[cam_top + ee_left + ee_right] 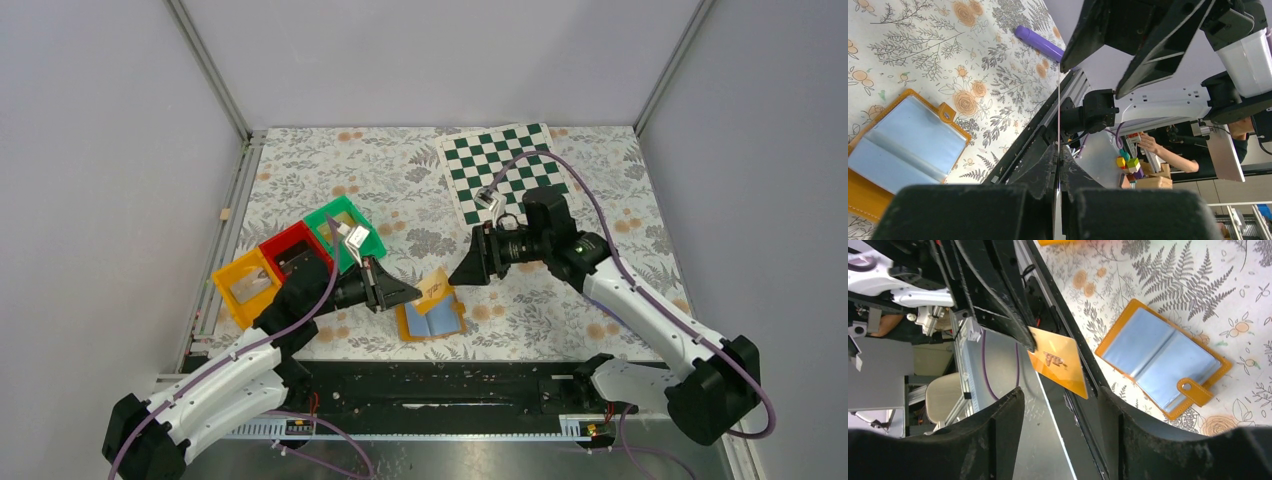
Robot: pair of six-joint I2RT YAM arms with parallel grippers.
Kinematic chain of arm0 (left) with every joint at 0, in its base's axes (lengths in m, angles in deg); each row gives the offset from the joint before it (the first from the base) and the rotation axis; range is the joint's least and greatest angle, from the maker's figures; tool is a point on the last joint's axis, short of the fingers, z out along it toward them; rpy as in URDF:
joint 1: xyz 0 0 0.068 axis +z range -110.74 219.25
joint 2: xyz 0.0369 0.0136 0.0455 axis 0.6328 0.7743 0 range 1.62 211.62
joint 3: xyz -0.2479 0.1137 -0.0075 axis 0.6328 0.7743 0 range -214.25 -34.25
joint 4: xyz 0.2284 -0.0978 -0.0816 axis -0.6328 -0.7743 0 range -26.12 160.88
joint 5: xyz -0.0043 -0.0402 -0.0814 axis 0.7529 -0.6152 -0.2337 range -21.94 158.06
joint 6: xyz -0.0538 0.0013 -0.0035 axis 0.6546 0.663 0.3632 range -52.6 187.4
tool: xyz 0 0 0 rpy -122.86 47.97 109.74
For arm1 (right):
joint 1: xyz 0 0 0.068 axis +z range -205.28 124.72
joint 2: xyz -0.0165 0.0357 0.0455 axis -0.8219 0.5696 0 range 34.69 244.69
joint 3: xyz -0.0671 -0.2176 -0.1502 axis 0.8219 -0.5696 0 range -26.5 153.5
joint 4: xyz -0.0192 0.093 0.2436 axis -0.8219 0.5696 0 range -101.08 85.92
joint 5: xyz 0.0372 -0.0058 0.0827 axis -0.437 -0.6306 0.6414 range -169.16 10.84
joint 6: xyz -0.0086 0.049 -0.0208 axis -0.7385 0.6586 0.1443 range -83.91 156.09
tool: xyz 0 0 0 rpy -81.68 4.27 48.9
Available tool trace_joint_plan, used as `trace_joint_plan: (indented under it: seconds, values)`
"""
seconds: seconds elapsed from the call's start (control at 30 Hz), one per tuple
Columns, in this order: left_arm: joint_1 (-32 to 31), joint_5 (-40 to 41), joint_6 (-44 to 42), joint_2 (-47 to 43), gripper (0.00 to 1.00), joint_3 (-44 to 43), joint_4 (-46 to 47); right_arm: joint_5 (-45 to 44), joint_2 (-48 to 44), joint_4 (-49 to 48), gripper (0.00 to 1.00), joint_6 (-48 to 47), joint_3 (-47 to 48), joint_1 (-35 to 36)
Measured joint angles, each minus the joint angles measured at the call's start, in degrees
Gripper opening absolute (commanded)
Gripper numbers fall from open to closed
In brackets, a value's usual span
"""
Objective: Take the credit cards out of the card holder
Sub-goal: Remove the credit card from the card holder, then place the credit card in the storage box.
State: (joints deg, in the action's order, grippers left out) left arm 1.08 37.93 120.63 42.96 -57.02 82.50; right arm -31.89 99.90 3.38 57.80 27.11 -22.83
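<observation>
Top external view: the small, flat, orange-tan folding card holder (432,320) lay open on the floral-print tablecloth (330,170), pale-blue lining up. All positions below are given relative to it.

- The left gripper (415,292) sat just left of the holder and above it. Its jaws were pressed together on one edge of a thin orange plastic card (434,285). The card was clear of the holder and not touching it.
- The right gripper (465,270) sat just beyond the holder's far right corner, pointing at the card. Its jaws were spread and nothing was held between them.
- Right wrist view: the card (1058,362) hung from the left gripper's tip, ahead of the open right fingers (998,440). The holder (1163,362) was flat with its tab unfastened.
- Left wrist view: the card showed edge-on as a thin line (1058,125) rising from the closed jaws.
- Well beyond the holder lay a green-and-white chessboard (500,170). Orange, red and green bins (290,255) stood to its left.

Judgement: one card is out, and the step in hand is to pass it to the right gripper.

- Keep the pinch firm and the card's plane steady, because the grip is on an edge only.
- Bring the open right fingers onto the card and close them, then open the left gripper.
- Set the card down apart from the holder.

I could not tell whether any cards remained in the pockets.
</observation>
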Motion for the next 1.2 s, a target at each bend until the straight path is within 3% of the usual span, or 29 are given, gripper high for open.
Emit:
trace_joint_plan:
  seconds: [0.27,0.63,0.73,0.83,0.87,0.97,1.1,1.2]
  values:
    - [0.00,-0.98,-0.50,0.02,0.00,0.00,-0.61,3.52,3.37,1.07,0.56,-1.55,0.00,-0.26]
    - [0.00,-1.86,-0.48,0.90,0.00,0.00,-0.31,5.99,7.21,-5.33,0.54,0.61,-1.84,-0.26]
    - [0.00,-1.92,-0.50,0.94,0.00,0.00,-0.33,6.16,7.80,-6.25,0.39,0.68,-1.88,-0.26]
    - [0.00,-2.16,-0.48,1.33,0.01,0.00,-0.33,6.71,8.11,-7.76,0.08,1.14,-2.19,-0.26]
    - [0.00,-2.21,-0.48,1.53,0.06,-0.02,-0.33,7.04,8.13,-8.39,0.01,1.46,-2.36,-0.26]
    - [0.17,-2.16,-0.63,1.66,0.29,-0.11,-0.83,8.35,8.13,-12.46,0.00,4.20,-3.96,-0.52]
    - [0.76,-0.76,-0.96,1.27,0.45,-0.70,-3.10,8.96,8.13,-17.90,0.00,8.87,-5.22,-0.52]
    - [1.42,0.15,-0.50,-0.17,0.48,-0.74,-3.82,8.44,8.15,-24.09,0.00,14.23,-6.51,-0.52]
